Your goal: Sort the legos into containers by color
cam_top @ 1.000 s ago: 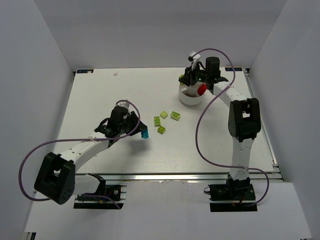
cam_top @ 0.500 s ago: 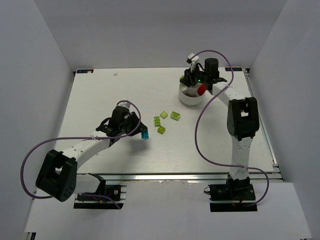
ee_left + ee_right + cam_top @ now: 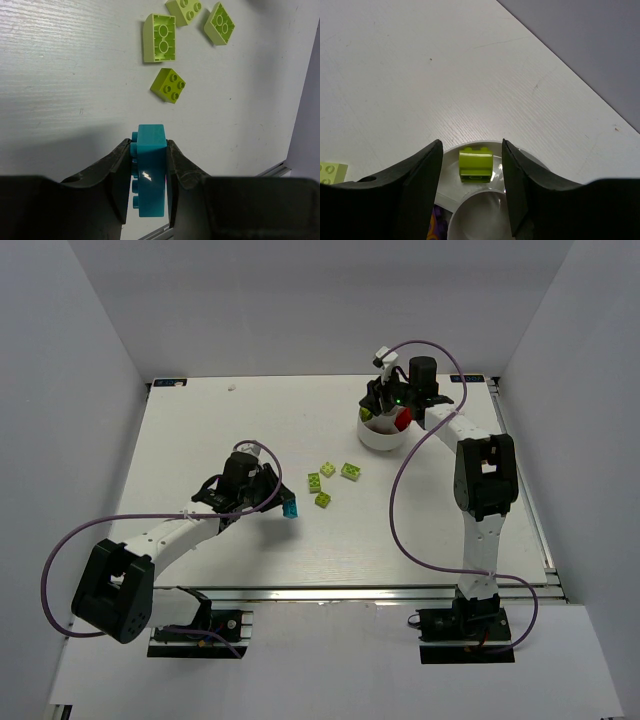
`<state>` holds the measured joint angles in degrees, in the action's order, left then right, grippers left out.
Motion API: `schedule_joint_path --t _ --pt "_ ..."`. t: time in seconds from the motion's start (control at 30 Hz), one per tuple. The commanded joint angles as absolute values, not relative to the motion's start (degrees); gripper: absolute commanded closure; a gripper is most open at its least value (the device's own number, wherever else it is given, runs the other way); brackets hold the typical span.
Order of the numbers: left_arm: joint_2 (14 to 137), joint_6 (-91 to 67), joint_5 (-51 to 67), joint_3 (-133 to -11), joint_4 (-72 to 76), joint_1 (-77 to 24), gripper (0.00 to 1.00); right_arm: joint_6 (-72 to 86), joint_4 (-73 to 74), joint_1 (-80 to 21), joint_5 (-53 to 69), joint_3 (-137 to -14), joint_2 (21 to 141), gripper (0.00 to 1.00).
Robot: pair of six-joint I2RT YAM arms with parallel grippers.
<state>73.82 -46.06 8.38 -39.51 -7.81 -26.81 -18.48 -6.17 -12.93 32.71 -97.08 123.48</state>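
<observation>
— Legos (image 3: 328, 469) on the bench (image 3: 200, 420): where do they lie?

— Four loose lime bricks (image 3: 323, 500) sit in a small cluster near mid-bench, none touching another. Left wrist view: two of them (image 3: 160, 37) each show two round hollows instead of studs. The nearest one (image 3: 168, 85) sits studs up.

— Left arm?

— The left gripper (image 3: 149, 144) is clamped on a cyan brick (image 3: 150, 175). The pads (image 3: 117, 170) press two opposite faces, and the studs point left in the wrist view. Gripper and brick are just beside the cluster, on its near-left side. The brick is held clear of the bench.

— And the dish?

— The round white dish (image 3: 383, 440) stands near the far edge of the bench, just right of centre, a short way from the cluster. The right gripper (image 3: 471, 147) hangs over it, jaws spread wide, nothing between the fingers (image 3: 420, 185).

— Contents?

— Right wrist view: one lime brick (image 3: 475, 165) lies in an outer wedge compartment against the far rim, framed by the two fingers. The centre well (image 3: 480, 220) is partly in view below it. A purple piece (image 3: 434, 222) shows in the next wedge to the left, mostly hidden behind a finger. Top view: a red piece (image 3: 403, 420) shows at the dish's right side, compartment not readable.

— Anything outside the dish on that side?

— A stray lime brick (image 3: 330, 172), cut off by the left edge of the right wrist view, lies on the bench apart from the dish.
</observation>
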Motion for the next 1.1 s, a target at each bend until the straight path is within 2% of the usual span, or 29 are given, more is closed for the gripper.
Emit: schedule_joint_path --t 0.0,0.33,0.4,0.53,0.57,0.7,0.87,1.03,1.07 --pt "72.6 -45.4 8.4 -41.8 -8.3 -27.0 0.82 -18.9 -7.7 -12.8 32.3 -99.8 123.7 0.44" --pt "71.8 -45.4 8.3 -42.1 -8.3 -27.0 0.82 -18.5 -7.8 -12.8 33.4 -99.8 121.7 0.43" --pt "71.9 -45.3 8.3 -42.4 -8.2 -27.0 0.82 -19.1 -7.6 -12.7 34.6 -99.8 120.1 0.40" --pt "72.2 -44.9 9.0 -43.2 -7.4 -27.0 0.82 -21.8 -7.6 -12.0 39.4 -98.0 115.8 0.27" --pt "72.5 -44.7 9.3 -43.6 -6.8 -27.0 0.82 -22.6 -7.7 -11.9 41.1 -97.5 113.9 0.21" --pt "73.5 -43.9 11.0 -44.9 -4.9 -27.0 0.82 -23.9 -7.6 -11.4 44.2 -95.2 109.7 0.11" --pt "77.4 -41.9 13.4 -50.1 -3.8 -27.2 0.82 -23.7 -5.0 -10.6 45.7 -92.9 104.5 0.11" --pt "88.6 -39.5 14.1 -63.7 -6.9 -29.6 0.83 -23.8 -2.4 -8.9 45.1 -85.7 98.6 0.11" --pt "90.7 -39.0 14.1 -66.2 -8.8 -30.2 0.83 -23.6 -2.1 -8.4 45.1 -84.6 96.6 0.16"
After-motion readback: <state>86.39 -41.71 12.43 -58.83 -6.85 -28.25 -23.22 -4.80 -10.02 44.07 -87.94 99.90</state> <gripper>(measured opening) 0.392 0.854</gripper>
